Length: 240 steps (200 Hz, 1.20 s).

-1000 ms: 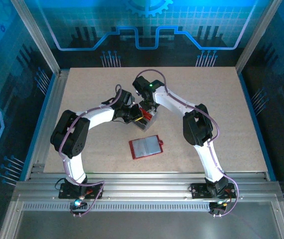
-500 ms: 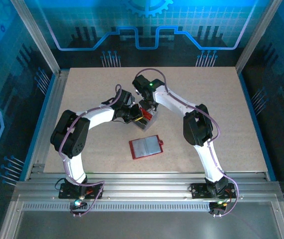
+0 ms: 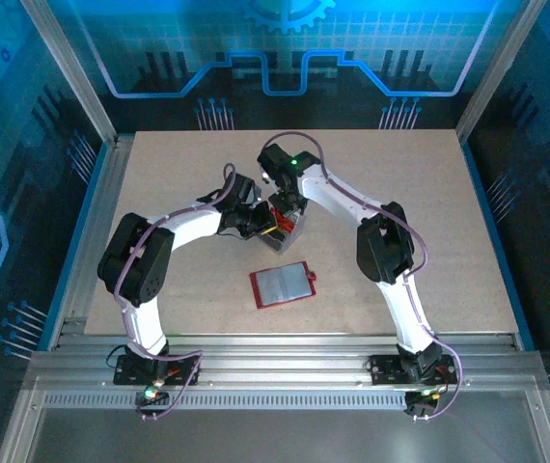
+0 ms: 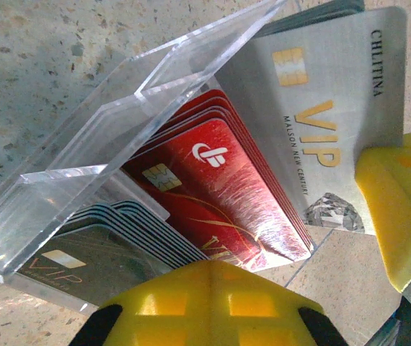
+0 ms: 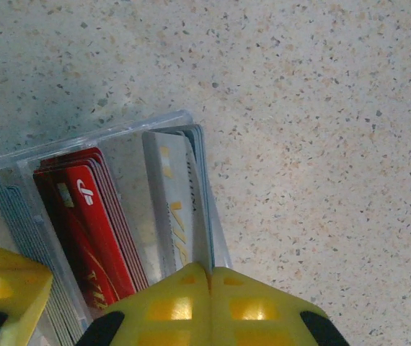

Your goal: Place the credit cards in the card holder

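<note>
Main risk: the right gripper (image 5: 209, 277), fingers pressed together on the top edge of the silver card (image 4: 321, 137), has only a thin edge-pinch, so the card could slip or twist out on the lift. The cards packed behind it could also drag up with it. The tray (image 4: 83, 173) is light clear plastic and may tip or slide if the card catches its wall. The left gripper (image 4: 213, 295) is closed, fingers together, low at the tray's side. I can't tell whether it touches or steadies the tray. The two grippers sit close together, so a bump is possible. Contents: the tray has three slots. Dark cards (image 4: 97, 252) fill one end slot and red cards (image 4: 213, 187) the middle. The silver card is in the other end slot, leaning out, with a few greyish ones behind it. The holder (image 3: 283, 285) lies open and flat on the table (image 3: 420, 212), near the tray on the arms' side but apart from it. Its sleeves look empty, though it's too small to be sure.
</note>
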{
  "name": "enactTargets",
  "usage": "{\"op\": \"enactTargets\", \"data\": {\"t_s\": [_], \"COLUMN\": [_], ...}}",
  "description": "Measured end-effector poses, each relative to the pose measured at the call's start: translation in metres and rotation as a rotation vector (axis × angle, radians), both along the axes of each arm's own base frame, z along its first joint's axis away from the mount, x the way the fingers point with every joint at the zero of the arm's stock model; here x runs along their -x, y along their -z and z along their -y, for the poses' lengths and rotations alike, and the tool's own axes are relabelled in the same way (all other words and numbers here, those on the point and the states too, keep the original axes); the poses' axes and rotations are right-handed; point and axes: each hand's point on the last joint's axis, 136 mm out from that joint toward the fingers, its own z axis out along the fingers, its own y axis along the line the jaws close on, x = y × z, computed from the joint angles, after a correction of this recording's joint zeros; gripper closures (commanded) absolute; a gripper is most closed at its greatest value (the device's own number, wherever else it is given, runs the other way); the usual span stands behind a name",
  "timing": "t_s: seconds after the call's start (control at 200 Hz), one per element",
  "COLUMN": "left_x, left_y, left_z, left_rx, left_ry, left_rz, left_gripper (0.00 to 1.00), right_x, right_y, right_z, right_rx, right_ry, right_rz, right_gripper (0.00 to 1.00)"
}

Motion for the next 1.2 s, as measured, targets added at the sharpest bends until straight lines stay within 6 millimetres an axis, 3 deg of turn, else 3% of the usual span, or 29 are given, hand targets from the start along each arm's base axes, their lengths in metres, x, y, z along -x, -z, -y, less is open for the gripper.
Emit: {"op": "enactTargets", "data": {"t_s": [0.52, 1.201], "left_x": [0.000, 0.001], "left_y": [0.000, 0.000], "left_z": [0.000, 0.001], "left_rx": [0.000, 0.004], "left_ry": [0.000, 0.004], "left_rz": [0.001, -0.002], "left_gripper": [1.00, 1.00], "right_x": [0.004, 0.011], "right_y": [0.000, 0.001], "right_z": [0.000, 0.013], "right_rx": [-0.055, -0.082], "right_ry": [0.012, 0.070], "right_rz": [-0.049, -0.123], "right_gripper": [1.00, 0.90]}}
